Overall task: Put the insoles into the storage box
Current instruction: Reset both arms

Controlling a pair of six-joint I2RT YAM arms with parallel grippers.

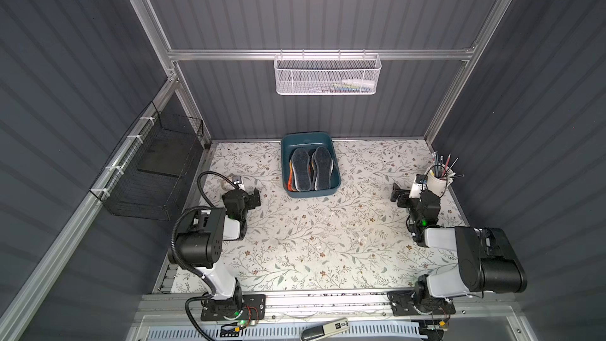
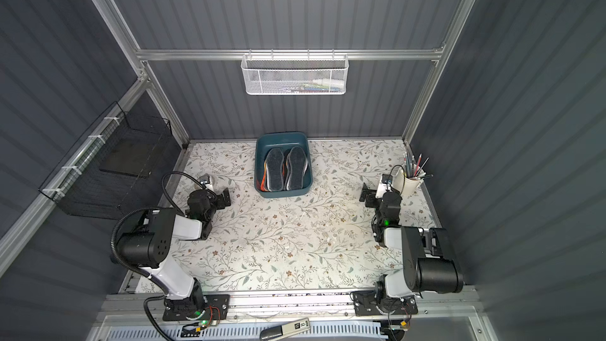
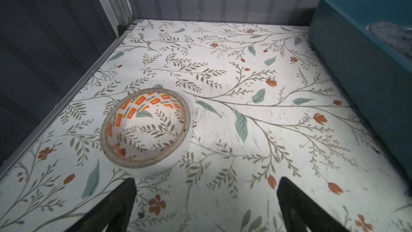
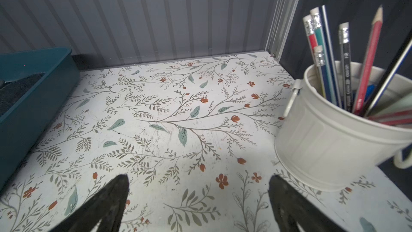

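floral table [image 1: 328, 244] under bright light, dark ribbed walls on three sides. box [image 1: 308, 135] sits at the far middle of the table, close to the back wall. insoles [image 1: 301, 170] are inside it: two fuzzy dark grey ones on top, side by side and lengthwise, with orange and pale edges peeking out beneath them on the left side. both top views show the same stack [image 2: 275, 168] filling most of the tub.

over to the left gripper [image 1: 255, 196]: low over the table, left of the box's near corner and clear of it. jaws spread wide, bare table between them. from its wrist camera the gripper [image 3: 207, 179] looks across open table, the box wall [image 3: 356, 74] standing ahead and off to one side, not touching, a sliver of grey insole [image 3: 392, 36] showing over the rim. tape roll [image 3: 133, 106] lies flat just ahead of one finger.

now the right gripper [image 1: 398, 193]: also low, well right of the box, a wide stretch of table between them. jaws spread wide here too, gripping nothing. its wrist view puts the gripper [image 4: 198, 176] over bare table, box [image 4: 29, 108] apart on one side with a fuzzy insole [image 4: 17, 88] inside, white cup [image 4: 330, 148] of pencils [image 4: 344, 68] near on the opposite side.

up on the back rail hangs a white mesh basket [image 1: 328, 75]; a black wire basket [image 1: 154, 172] hangs on the left wall.
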